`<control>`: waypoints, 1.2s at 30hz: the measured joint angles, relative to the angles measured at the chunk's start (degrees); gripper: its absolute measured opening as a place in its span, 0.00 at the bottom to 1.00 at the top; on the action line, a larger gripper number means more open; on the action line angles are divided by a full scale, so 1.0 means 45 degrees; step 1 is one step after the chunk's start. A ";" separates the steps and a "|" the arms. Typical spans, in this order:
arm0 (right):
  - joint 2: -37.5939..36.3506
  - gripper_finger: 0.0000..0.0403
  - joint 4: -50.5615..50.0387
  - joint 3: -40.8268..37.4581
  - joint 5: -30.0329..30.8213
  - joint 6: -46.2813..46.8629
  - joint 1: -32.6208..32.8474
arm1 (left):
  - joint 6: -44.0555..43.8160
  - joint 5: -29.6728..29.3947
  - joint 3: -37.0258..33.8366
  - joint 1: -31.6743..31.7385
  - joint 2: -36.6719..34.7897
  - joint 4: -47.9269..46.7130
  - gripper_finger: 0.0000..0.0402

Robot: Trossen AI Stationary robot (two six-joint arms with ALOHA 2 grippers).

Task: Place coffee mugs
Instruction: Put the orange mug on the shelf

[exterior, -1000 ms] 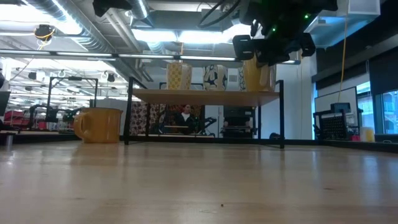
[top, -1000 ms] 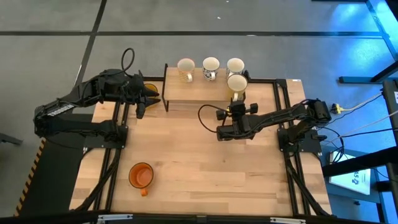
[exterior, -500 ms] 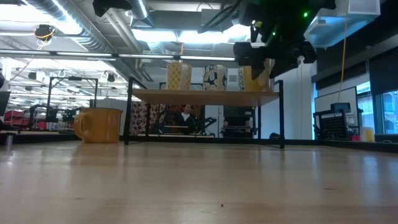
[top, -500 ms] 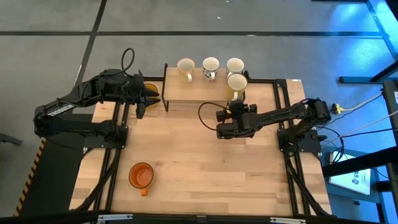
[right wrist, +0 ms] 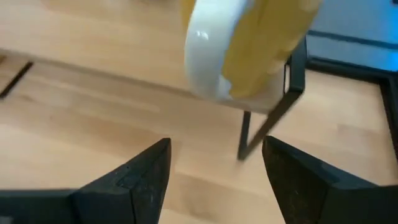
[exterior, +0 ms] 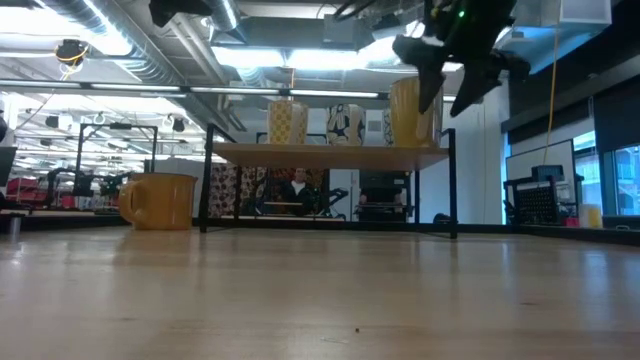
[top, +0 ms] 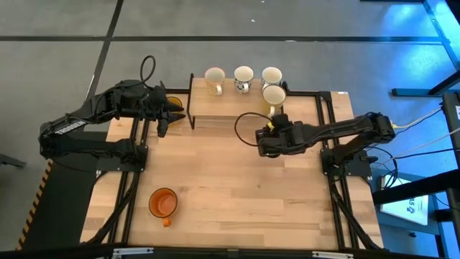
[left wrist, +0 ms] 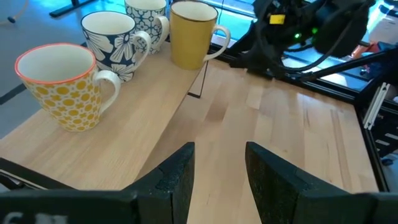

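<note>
Several coffee mugs stand upright on the wooden rack (top: 230, 108): a yellow-dotted one (left wrist: 59, 84), a blue-flowered one (left wrist: 112, 43), a blue-patterned one (left wrist: 146, 12) and a plain yellow one (left wrist: 193, 34) at the near right corner. My right gripper (right wrist: 214, 165) hovers open just in front of the yellow mug (right wrist: 267, 37) and its white handle (right wrist: 202, 56), touching nothing. An amber mug (exterior: 160, 200) stands on the table left of the rack. An orange mug (top: 163, 203) stands near the table's front left. My left gripper (left wrist: 217, 177) waits open at the rack's left end.
The rack's black legs (right wrist: 267, 118) stand on the table right below my right gripper. Black frame rails (top: 327, 108) run along the table's left and right sides. Bare wood lies between the rack and the orange mug.
My right gripper has opened and let go of the yellow mug, then drawn back from the rack toward the table's near side, turning as it went. The yellow mug stays upright on the rack's near right corner.
</note>
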 joint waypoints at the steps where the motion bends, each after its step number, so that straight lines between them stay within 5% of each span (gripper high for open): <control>1: -0.0084 0.60 -0.0257 0.0116 -0.0269 -0.0002 0.0072 | -0.0001 -0.0011 0.0000 -0.0005 0.0000 -0.0004 0.34; 8: -0.0440 0.60 -0.1040 0.0889 -0.1521 -0.0405 0.1351 | -0.0023 0.0683 0.0000 -0.0158 -0.0005 -0.1125 0.34; 14: -0.0372 0.60 0.0023 0.1092 -0.0937 -0.1274 0.3297 | -0.0351 0.0936 0.0000 -0.1205 0.0000 -0.3815 0.34; 20: -0.0382 0.60 0.0588 0.1092 0.0138 -0.1255 0.4514 | -0.0677 0.0713 0.0000 -0.3171 0.0000 -0.5316 0.34; 36: -0.0377 0.60 0.0850 0.1087 0.0849 -0.1342 0.5581 | -0.4353 -0.0374 -0.1854 -0.9469 0.0995 -0.5407 0.34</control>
